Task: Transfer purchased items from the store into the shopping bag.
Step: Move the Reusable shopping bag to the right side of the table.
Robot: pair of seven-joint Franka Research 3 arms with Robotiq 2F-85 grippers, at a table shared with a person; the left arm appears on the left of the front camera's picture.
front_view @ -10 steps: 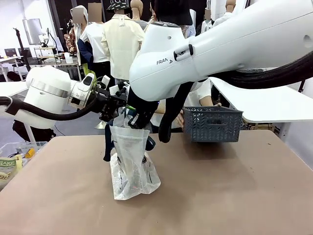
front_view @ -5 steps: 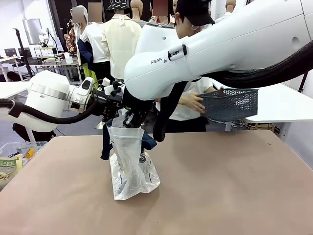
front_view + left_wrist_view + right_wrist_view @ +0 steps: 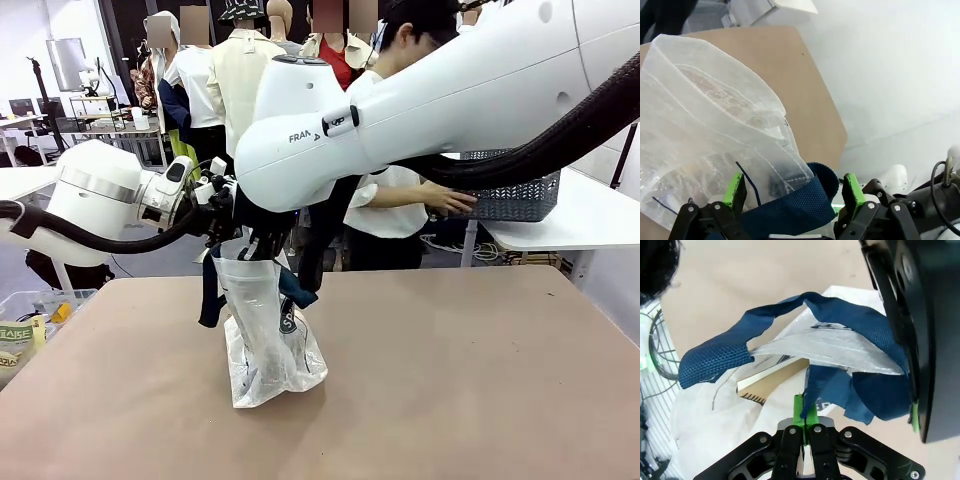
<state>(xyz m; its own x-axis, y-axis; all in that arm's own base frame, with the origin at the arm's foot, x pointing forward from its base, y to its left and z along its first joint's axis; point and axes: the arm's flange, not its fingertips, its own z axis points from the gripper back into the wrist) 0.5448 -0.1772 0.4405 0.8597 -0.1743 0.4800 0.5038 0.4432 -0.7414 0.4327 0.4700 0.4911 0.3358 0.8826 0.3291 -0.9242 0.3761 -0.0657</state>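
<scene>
The shopping bag (image 3: 262, 340) stands on the brown table (image 3: 450, 380), a bit left of the middle, and only the right arm holds its top up. It is thin and see-through, with wide blue handles (image 3: 715, 360). Something flat and tan (image 3: 772, 377) sits inside it. The right gripper (image 3: 806, 416) has its green pads pressed together on a blue strap of the bag. The left gripper (image 3: 792, 189) has its pads wide apart, with a blue strap lying between them. Far behind the table, a person (image 3: 400, 190) has a hand on a dark grey basket (image 3: 515, 195) on a white table (image 3: 590, 215).
</scene>
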